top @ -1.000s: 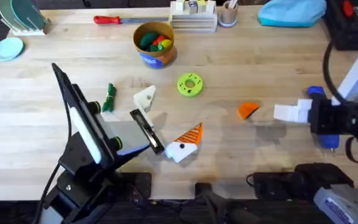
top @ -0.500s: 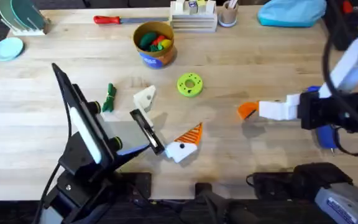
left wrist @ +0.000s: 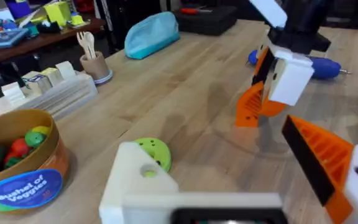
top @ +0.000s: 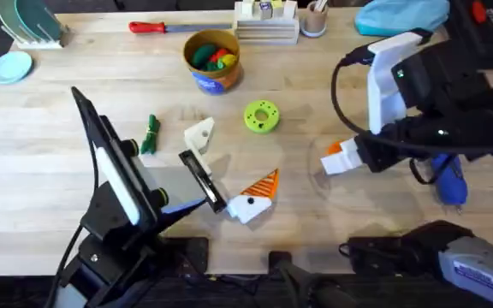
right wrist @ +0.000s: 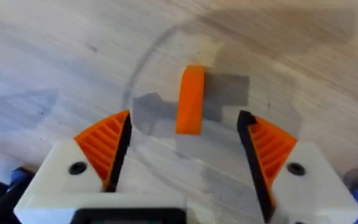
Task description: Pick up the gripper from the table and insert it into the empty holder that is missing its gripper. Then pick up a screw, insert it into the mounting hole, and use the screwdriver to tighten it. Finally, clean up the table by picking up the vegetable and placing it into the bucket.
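Right wrist view: the right gripper is spread wide and holds nothing; its two white fingers with orange ribbed pads stand on either side of the gripper, the small orange wedge that lies on the wooden table just ahead of the fingertips, with a gap on each side. In the overhead view the right gripper hangs over that orange wedge right of the table's middle, and the blue screwdriver lies beyond the arm toward the right edge. In the left wrist view the right gripper stands directly above the wedge, with the screwdriver behind it. The left gripper lies low near the front middle of the table; one finger carries an orange ribbed wedge, the other is the plain white holder with no wedge. Its fingers are apart and hold nothing. The green disc with holes lies between the holder and the right gripper. The vegetable, slim and dark green, lies on the table left of the holder, beside the left arm. The bucket stands at the back middle with toy vegetables inside. A red-handled screwdriver lies left of the bucket at the back edge.
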You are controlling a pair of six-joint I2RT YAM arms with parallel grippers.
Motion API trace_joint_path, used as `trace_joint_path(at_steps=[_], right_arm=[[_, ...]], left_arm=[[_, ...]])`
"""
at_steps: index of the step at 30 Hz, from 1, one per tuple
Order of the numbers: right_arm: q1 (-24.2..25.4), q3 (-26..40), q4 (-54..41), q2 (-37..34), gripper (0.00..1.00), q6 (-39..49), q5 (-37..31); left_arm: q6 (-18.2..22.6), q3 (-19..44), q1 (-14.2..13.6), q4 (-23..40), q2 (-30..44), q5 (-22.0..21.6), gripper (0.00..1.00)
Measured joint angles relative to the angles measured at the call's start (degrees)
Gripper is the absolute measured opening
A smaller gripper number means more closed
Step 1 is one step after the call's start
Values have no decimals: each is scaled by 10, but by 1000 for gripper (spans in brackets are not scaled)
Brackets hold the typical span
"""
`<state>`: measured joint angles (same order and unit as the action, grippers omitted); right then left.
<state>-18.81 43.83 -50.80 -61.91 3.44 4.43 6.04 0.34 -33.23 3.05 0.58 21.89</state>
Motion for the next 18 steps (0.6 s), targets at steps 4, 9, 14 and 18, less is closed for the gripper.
trace_joint_path(at_steps=[4,9,14,18], right_arm=[[0,0,19,-26,908,2,-6],[0,0,20,-30,555,2,-8],[0,0,32,-30,390,3,-8],[0,0,32,-30,268,2,-8]], left_arm=[[0,0,0,0,0,0,991],[0,0,0,0,0,0,991],[0,0,0,0,0,0,991],[0,0,0,0,0,0,991]])
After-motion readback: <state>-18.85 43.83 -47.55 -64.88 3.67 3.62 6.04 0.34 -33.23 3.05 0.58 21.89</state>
